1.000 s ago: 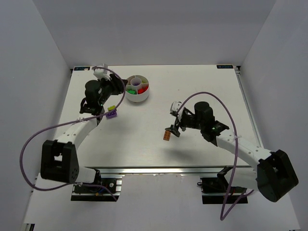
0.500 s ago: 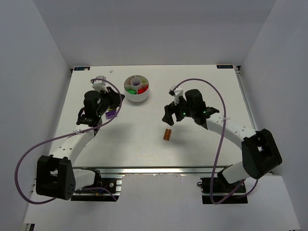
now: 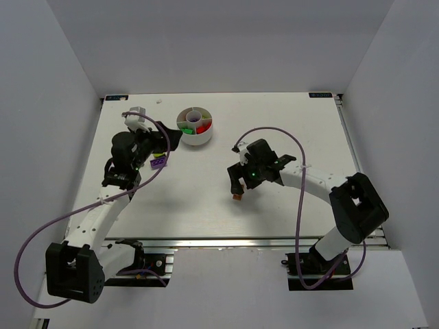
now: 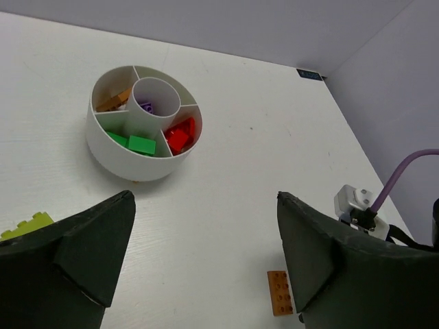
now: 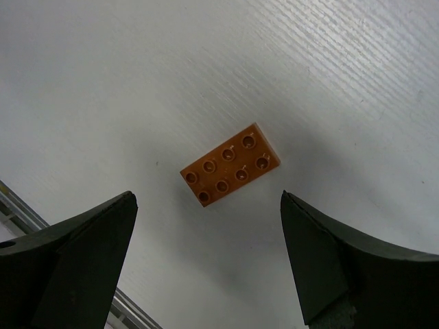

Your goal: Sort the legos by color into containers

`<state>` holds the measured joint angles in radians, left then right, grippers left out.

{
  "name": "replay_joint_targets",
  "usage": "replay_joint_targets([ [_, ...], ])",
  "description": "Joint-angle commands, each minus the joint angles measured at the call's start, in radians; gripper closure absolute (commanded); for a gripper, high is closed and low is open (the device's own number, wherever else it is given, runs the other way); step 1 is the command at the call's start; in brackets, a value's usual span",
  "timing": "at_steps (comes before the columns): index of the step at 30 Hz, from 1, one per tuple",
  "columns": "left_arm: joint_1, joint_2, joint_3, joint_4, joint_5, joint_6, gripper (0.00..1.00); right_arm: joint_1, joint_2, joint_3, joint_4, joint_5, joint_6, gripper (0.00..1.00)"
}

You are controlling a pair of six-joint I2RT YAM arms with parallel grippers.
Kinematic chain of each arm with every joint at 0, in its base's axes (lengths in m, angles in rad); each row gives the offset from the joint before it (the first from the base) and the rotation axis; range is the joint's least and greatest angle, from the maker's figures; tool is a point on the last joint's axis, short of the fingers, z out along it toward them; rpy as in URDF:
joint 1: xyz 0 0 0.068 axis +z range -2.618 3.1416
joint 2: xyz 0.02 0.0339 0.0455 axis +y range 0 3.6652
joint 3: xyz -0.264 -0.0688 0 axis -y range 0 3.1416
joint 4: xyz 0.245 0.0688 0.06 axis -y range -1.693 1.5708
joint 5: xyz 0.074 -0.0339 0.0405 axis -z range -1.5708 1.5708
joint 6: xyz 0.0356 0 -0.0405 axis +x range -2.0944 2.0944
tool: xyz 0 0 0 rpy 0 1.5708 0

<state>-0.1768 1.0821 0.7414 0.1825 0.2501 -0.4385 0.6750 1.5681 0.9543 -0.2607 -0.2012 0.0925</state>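
- A lime-yellow lego (image 4: pixel 27 223) and a purple lego (image 3: pixel 159 163) are seen lying on the worktop (image 3: pixel 288 123) at the left, outside the dish, so neither is judged sorted yet
- The left gripper (image 4: pixel 206 197) is held wide open and empty high above the worktop, pointed towards the dish; nothing is gripped
- The white dish (image 4: pixel 123 164) is set at the far side, where it can be reached by both arms; the colours are kept apart in it, with orange in one wedge, green in another, red in a third and purple in the centre well
- An orange lego (image 5: pixel 230 164) is laid flat, studs up, well apart from the dish
- The right gripper (image 5: pixel 207 195) is hung directly over that brick with its jaws spread and the brick untouched between them, a stance judged to be chosen for a straight descent and grasp
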Motion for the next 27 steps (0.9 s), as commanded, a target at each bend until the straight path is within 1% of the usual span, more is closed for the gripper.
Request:
replay_joint_targets([
  [1, 0.005, -0.03, 0.012, -0.009, -0.031, 0.003, 0.02, 0.008, 0.021, 0.017, -0.031, 0.023, 0.03, 0.11],
  [6, 0.005, -0.051, 0.009, -0.008, -0.057, 0.003, 0.02, 0.011, 0.07, 0.026, -0.028, 0.005, 0.055, 0.11],
  [12, 0.003, -0.06, 0.013, -0.021, -0.084, 0.001, 0.02, 0.012, 0.113, 0.052, -0.022, 0.017, 0.085, 0.11],
  [17, 0.005, -0.068, 0.01, -0.015, -0.078, 0.0, 0.02, 0.018, 0.151, 0.067, -0.02, 0.003, 0.095, 0.11],
  [22, 0.003, -0.07, 0.009, -0.017, -0.081, 0.003, 0.02, 0.028, 0.208, 0.121, -0.025, 0.005, 0.092, 0.11],
  [27, 0.003, -0.071, 0.009, -0.014, -0.077, 0.003, 0.02, 0.066, 0.222, 0.133, -0.025, 0.019, 0.078, 0.11],
])
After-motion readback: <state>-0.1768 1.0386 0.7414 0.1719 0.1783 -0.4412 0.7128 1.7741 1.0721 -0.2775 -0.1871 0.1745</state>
